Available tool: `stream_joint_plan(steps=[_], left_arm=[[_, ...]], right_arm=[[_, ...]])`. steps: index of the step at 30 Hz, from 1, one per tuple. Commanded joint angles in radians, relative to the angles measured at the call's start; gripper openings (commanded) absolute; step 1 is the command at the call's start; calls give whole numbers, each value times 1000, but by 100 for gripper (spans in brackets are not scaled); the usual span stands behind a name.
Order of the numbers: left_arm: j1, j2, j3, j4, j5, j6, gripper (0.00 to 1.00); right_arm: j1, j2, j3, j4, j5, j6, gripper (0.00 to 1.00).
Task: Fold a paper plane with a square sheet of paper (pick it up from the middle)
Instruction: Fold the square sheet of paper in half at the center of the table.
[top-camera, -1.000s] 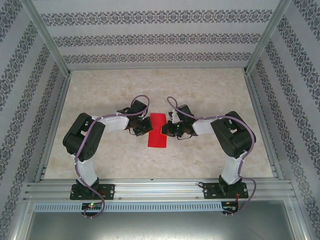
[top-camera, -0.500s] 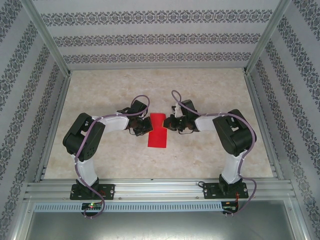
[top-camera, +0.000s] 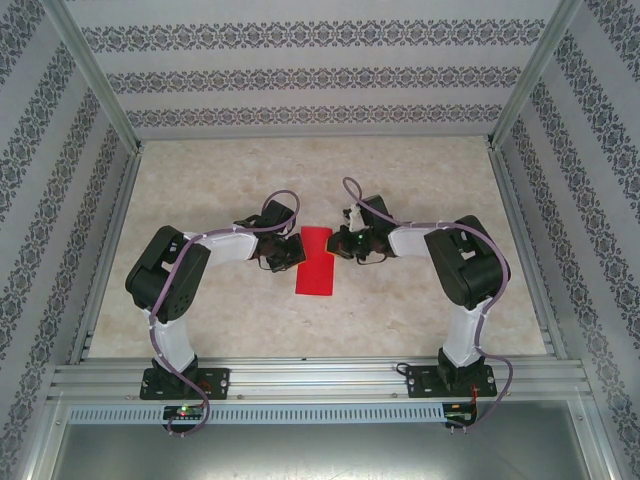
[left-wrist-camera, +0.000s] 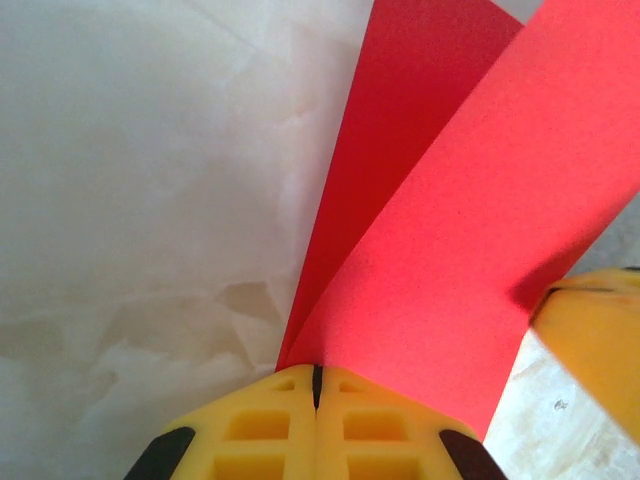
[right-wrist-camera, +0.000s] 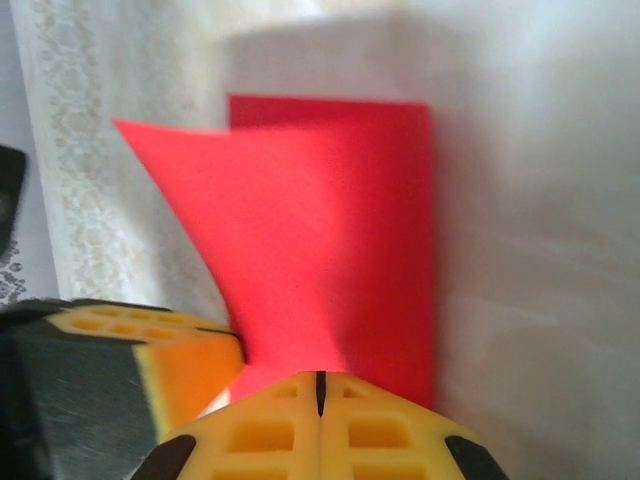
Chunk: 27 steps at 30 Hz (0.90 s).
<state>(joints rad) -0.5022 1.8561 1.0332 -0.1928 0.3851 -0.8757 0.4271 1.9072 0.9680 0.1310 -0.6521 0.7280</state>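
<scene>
pale table (top-camera: 420, 180): both jaws clamped on folded red paper (top-camera: 315, 262), lengthwise near-to-far

Nothing can be read in any view: no writing, label, brand, number or sign. The walls (top-camera: 300, 80) carry only bands of ornament, not letters. The red sheet of paper (top-camera: 315, 262) is plain on the faces that show.
</scene>
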Motion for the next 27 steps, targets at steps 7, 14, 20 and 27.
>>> stream_joint_plan(steps=[7,14,20,27], left_arm=[[-17,60,-61,-110,-60,18,0],[-17,56,-66,-114,-61,25,0],[-17,58,-68,-114,-64,27,0],[-17,58,-63,-117,-65,32,0]], right_arm=[[-18,58,40,-11,14,-17,6],[-18,61,20,-32,46,-22,6],[-23,0,90,-67,6,-9,6],[-35,49,176,-145,24,-51,6]])
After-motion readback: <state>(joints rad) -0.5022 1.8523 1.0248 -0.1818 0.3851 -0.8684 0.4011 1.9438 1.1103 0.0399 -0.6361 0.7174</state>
